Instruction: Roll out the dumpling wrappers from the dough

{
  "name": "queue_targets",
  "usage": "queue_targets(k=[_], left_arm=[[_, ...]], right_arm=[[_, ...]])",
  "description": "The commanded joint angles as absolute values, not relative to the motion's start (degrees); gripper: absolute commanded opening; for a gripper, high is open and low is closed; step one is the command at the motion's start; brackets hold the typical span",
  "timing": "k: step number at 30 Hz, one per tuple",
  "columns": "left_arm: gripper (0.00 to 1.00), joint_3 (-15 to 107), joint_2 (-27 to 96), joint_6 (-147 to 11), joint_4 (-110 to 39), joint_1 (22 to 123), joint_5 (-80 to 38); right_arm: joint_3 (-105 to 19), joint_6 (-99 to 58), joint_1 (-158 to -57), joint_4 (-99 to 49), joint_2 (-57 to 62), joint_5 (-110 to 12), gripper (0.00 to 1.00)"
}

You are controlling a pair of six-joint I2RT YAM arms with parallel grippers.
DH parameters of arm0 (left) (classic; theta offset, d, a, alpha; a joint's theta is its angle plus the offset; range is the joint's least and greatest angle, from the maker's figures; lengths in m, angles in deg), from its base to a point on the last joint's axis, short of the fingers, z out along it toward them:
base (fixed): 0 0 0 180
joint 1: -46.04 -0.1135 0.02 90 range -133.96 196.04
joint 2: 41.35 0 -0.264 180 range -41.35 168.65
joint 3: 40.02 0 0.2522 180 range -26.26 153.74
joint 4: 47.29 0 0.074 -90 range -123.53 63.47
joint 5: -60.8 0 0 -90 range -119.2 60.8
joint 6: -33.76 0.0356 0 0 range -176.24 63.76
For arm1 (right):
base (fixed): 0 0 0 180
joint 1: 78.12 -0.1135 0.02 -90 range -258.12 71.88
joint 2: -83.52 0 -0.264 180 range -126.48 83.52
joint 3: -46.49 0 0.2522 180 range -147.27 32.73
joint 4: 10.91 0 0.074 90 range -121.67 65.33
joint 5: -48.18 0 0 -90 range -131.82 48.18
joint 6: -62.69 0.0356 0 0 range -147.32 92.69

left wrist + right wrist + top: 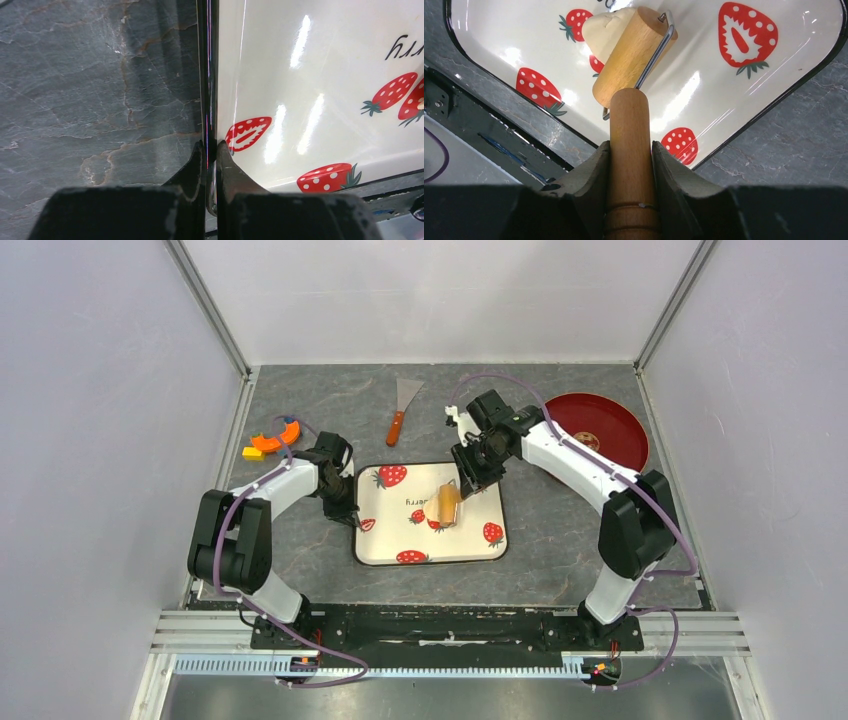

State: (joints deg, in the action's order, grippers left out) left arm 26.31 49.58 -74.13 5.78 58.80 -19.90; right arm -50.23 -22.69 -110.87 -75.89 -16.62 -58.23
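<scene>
The strawberry-print tray (470,540) lies in the middle of the table. A pale lump of dough (605,30) rests on it, with the wooden roller's cylinder (634,50) lying against its right side. My right gripper (630,144) is shut on the roller's wooden handle (629,115), reaching in from the right (470,478). My left gripper (211,144) is shut on the tray's black left rim (207,75), one finger outside and one inside. No dumpling wrappers are in view.
A scraper with an orange handle (403,410) lies behind the tray. A dark red plate (600,428) sits at the back right. Small orange and yellow pieces (268,443) lie at the back left. White walls enclose the slate table.
</scene>
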Motion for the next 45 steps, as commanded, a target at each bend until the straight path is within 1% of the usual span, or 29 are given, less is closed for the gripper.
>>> queue_targets(k=[1,5,13,19,27,33,38,45], left_arm=[[0.06,27.2,48.1,-70.4,7.1,59.0,-23.0],[0.05,27.0,48.1,-70.5,6.9,59.1,-22.7],[0.03,26.8,48.0,-70.6,6.7,59.2,-22.7],[0.02,26.7,48.0,-70.7,6.7,59.3,-22.7],[0.02,26.8,48.0,-70.7,6.7,59.5,-22.7],[0.02,26.8,48.2,-70.7,6.7,59.6,-22.7],[0.02,26.8,48.3,-70.7,6.7,59.6,-22.9],[0.02,27.0,48.5,-70.7,6.7,59.7,-22.9]], right_arm=[[-48.0,-23.6,-111.0,-77.5,-15.8,-51.5,0.00],[-48.8,-24.4,-111.0,-78.4,-15.1,-50.4,0.00],[-55.2,-25.0,-110.6,-75.9,-10.9,-56.6,0.00],[-57.6,-23.7,-109.1,-75.6,-10.2,-59.5,0.00],[-61.3,-21.9,-108.9,-76.8,-15.0,-60.8,0.00],[-63.9,-23.2,-108.9,-81.7,-20.7,-57.6,0.00],[-61.1,-23.9,-109.0,-84.6,-20.4,-52.1,0.00],[-53.3,-25.6,-109.4,-82.4,-19.1,-50.2,0.00]])
